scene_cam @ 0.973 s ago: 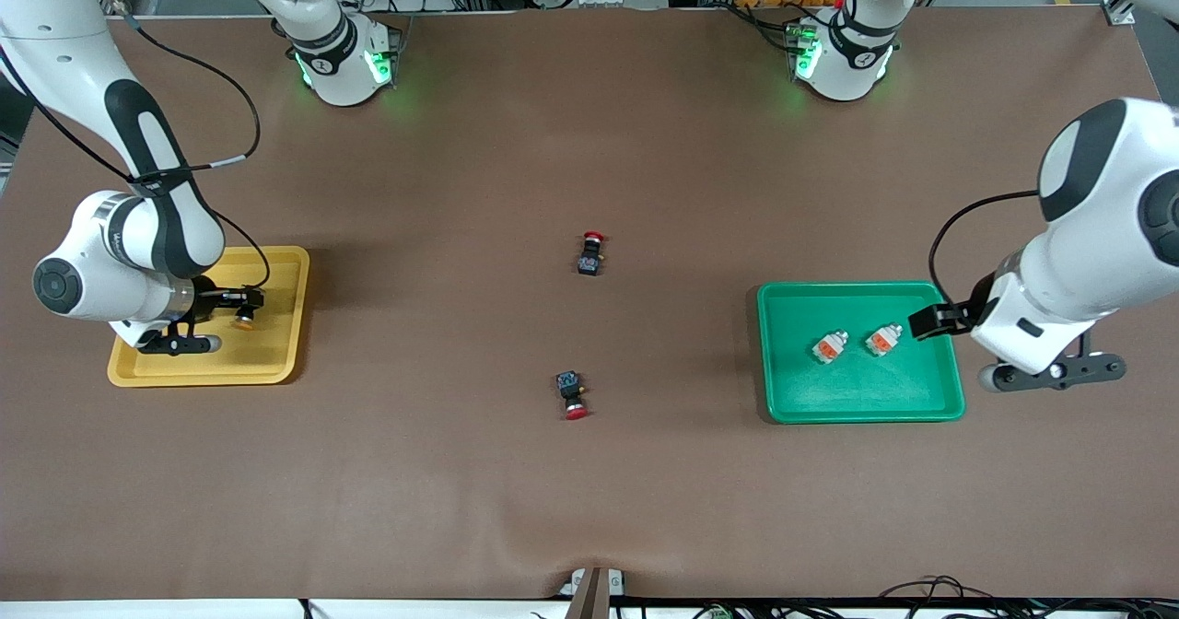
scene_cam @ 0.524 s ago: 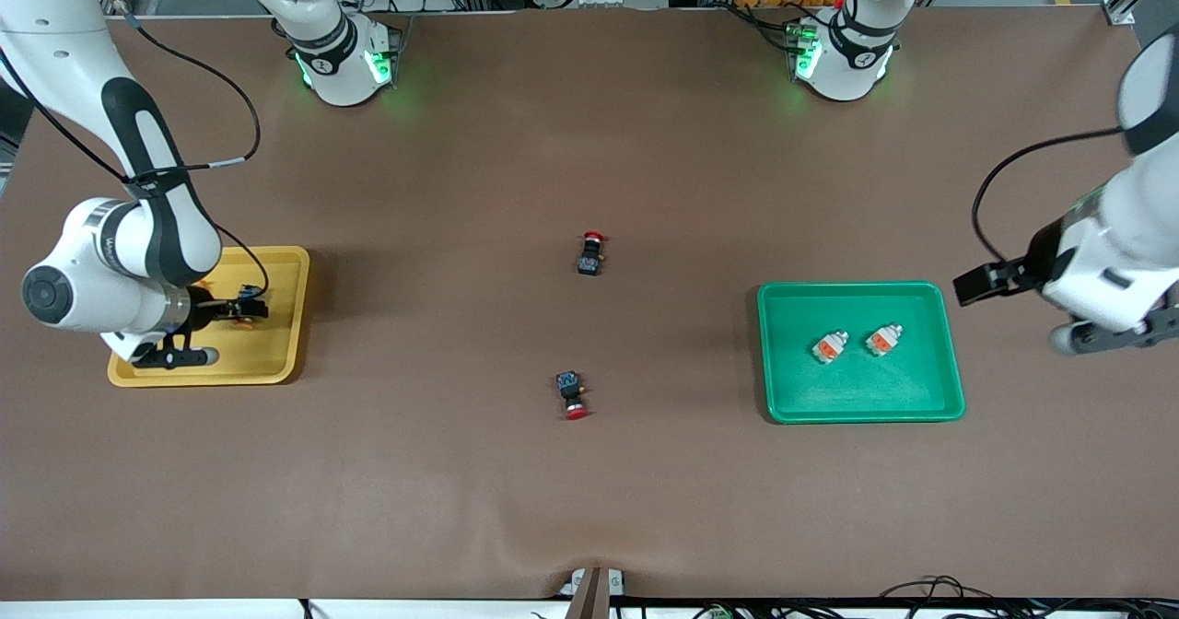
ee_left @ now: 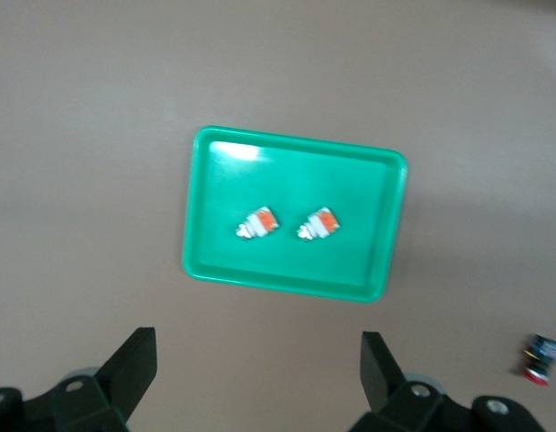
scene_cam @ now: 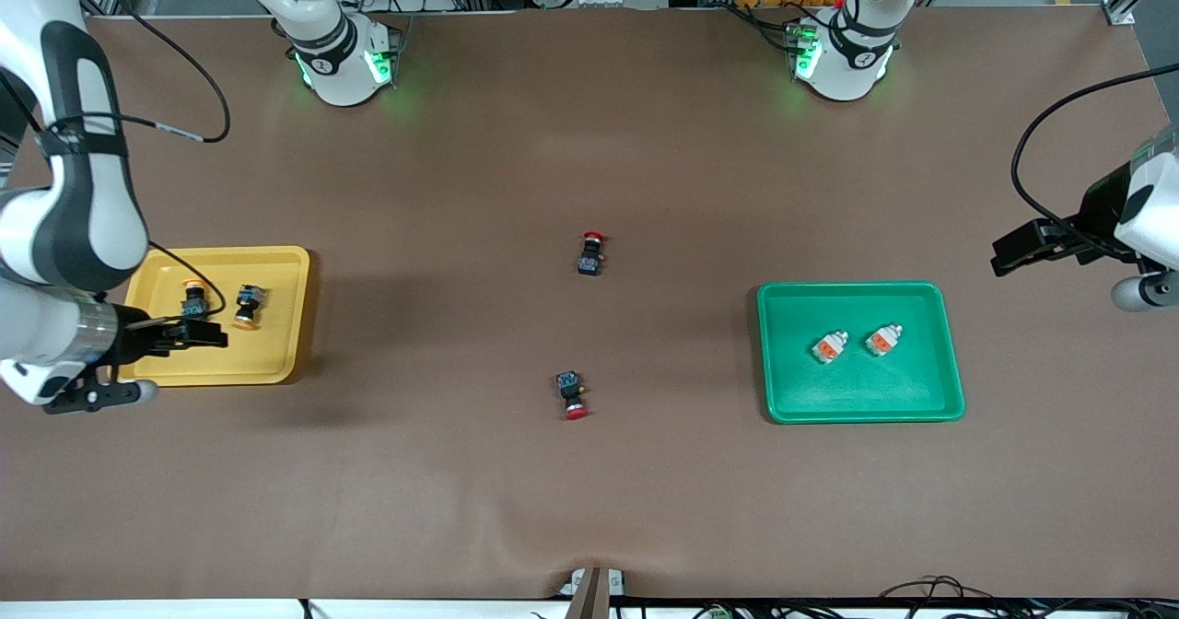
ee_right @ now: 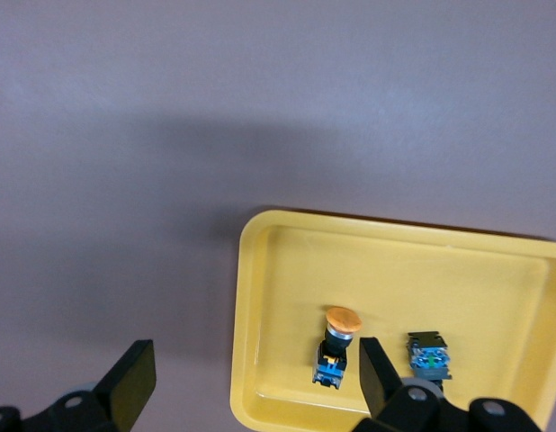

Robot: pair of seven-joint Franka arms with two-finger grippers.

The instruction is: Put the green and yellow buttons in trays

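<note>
The yellow tray (scene_cam: 276, 361) is holding both yellow-capped buttons (scene_cam: 246, 307), and the green tray (scene_cam: 861, 402) both pale buttons (scene_cam: 829, 347), so the job is looking finished. The right end effector (ee_right: 251, 382) and left end effector (ee_left: 258, 369) are hanging released, empty; their fingertips are sitting partly cut off

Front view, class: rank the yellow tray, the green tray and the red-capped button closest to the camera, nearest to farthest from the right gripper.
Right gripper, open, over the yellow tray's edge.
1. Yellow tray, under it, at the right arm's end.
2. Red-capped button, mid-table.
3. Green tray, at the left arm's end.
</note>
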